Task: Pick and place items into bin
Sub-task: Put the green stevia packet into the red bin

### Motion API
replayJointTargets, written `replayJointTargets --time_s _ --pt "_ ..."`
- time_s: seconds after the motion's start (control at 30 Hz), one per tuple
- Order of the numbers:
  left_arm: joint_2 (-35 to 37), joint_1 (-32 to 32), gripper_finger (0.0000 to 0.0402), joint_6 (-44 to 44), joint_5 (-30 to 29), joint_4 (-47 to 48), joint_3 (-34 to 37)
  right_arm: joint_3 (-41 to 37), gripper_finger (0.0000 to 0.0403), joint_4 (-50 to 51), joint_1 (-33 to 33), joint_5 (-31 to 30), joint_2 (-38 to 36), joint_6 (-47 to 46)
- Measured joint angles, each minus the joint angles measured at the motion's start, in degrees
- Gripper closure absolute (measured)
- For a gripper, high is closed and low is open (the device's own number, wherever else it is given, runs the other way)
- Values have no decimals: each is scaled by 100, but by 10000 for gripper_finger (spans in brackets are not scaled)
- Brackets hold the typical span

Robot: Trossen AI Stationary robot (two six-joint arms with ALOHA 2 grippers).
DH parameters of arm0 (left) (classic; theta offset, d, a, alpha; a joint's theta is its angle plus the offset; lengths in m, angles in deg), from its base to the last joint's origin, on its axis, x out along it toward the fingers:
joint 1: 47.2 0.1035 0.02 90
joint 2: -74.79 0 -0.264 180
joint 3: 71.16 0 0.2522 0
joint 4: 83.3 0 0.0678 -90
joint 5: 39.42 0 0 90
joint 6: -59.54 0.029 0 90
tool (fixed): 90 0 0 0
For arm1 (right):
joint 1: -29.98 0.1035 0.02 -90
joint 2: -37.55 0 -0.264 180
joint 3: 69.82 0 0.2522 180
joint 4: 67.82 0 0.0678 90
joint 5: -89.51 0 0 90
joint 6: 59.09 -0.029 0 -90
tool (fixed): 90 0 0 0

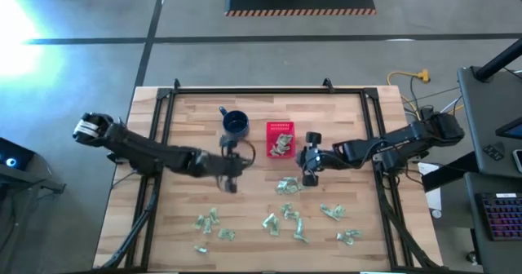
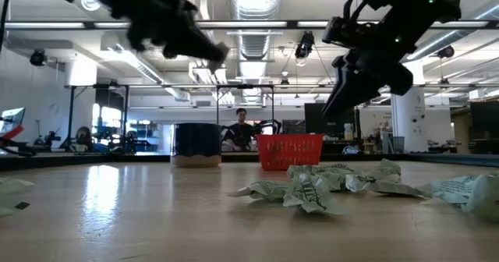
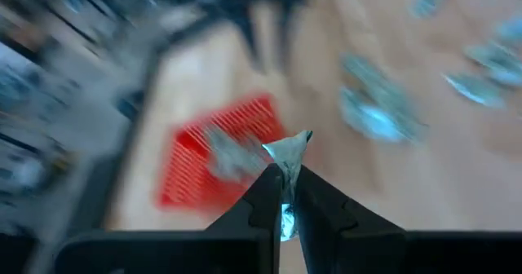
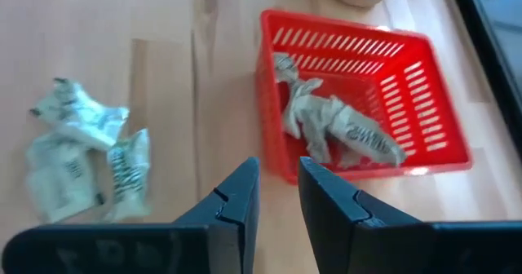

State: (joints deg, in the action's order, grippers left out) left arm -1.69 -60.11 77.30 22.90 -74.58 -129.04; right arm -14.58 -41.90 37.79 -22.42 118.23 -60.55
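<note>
Wooden bench [image 1: 188, 209] as the working ground, framed by dark rails, carrying everything in reach of both arms. Red bin [image 1: 279, 139] set near the far middle, between the two arms, presumably so either can drop into it; already holding a few crumpled wrappers [image 4: 334, 125]. Dark blue mug [image 1: 235, 124] just beside the bin on the left arm's side, the one obstacle close to that arm's likely path and worth a wide berth. Left hand [image 1: 231, 172] raised over the bench near the mug, fingers [image 3: 265, 201] pressed together on a small pale wrapper piece [image 3: 289, 150], with the bin ahead in the left wrist view: by the look of it, a carry toward the basket, release not yet done. Right hand [image 1: 308, 161] just beside the bin on the other side, fingers [image 4: 236, 196] slightly apart and holding nothing, pointed at bare wood next to the red wall; probably between picks. Loose items [image 1: 287, 186] clustered close in front of the right hand, more scattered items [image 1: 285, 223] along the near edge, well apart from the bin; most of the job likely still ahead. Person visible in the room beyond, away from the bench.
</note>
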Motion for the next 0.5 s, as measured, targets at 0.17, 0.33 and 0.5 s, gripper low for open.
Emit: replayJointTargets --time_s 0.17,0.33,0.5 --pt "-312 889 389 669 746 -1154 2 -2 323 679 321 -4 -253 -734" --pt "-1082 1705 389 661 2011 -2365 -75 -2 330 1282 712 -3 -518 -1440" --pt "-2023 2022 389 507 2152 -2520 -657 -2 334 1833 1160 -1 -734 -2133"
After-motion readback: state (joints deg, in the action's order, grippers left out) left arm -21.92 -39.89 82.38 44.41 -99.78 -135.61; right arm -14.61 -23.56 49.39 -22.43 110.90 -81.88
